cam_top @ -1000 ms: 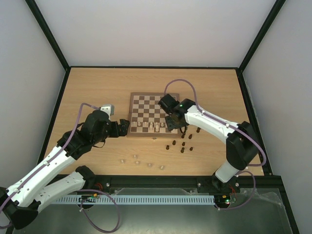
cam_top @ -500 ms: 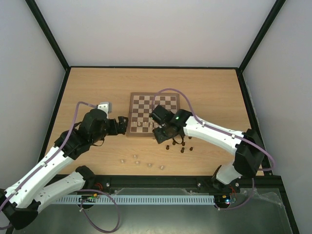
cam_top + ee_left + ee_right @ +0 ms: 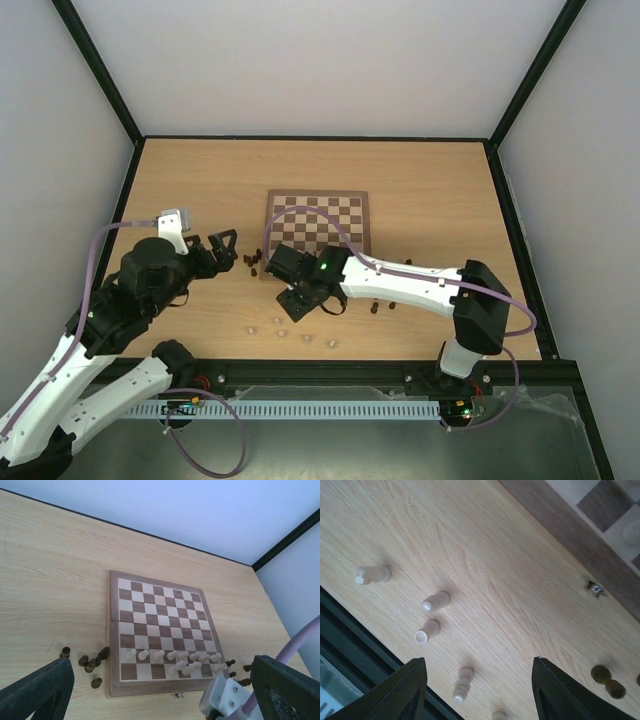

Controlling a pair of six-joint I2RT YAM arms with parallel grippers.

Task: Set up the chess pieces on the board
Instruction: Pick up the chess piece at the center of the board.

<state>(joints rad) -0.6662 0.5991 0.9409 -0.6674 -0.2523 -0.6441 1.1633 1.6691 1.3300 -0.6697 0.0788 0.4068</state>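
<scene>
The board [image 3: 318,203] lies mid-table, with a row of cream chess pieces [image 3: 175,656] along its near two rows. Dark pieces cluster off its left edge [image 3: 250,260] and show in the left wrist view [image 3: 90,662]; more stand off its right corner [image 3: 375,308]. Several cream pieces [image 3: 281,327] lie on the table near the front edge, seen close in the right wrist view [image 3: 436,600]. My left gripper [image 3: 226,247] is open and empty, left of the board and the dark cluster. My right gripper [image 3: 292,308] is open and empty, just above the loose cream pieces [image 3: 462,682].
The board's brown border and small metal latch [image 3: 594,586] are at the right wrist view's upper right. The table's black front rail [image 3: 350,645] runs close beside the loose cream pieces. My right arm's white wrist mount and purple cable show at the left wrist view's lower right.
My right arm has swung left and nearer, from the board's right side to the table off its near-left corner. My left arm has drawn back to the left, uncovering the dark cluster.
</scene>
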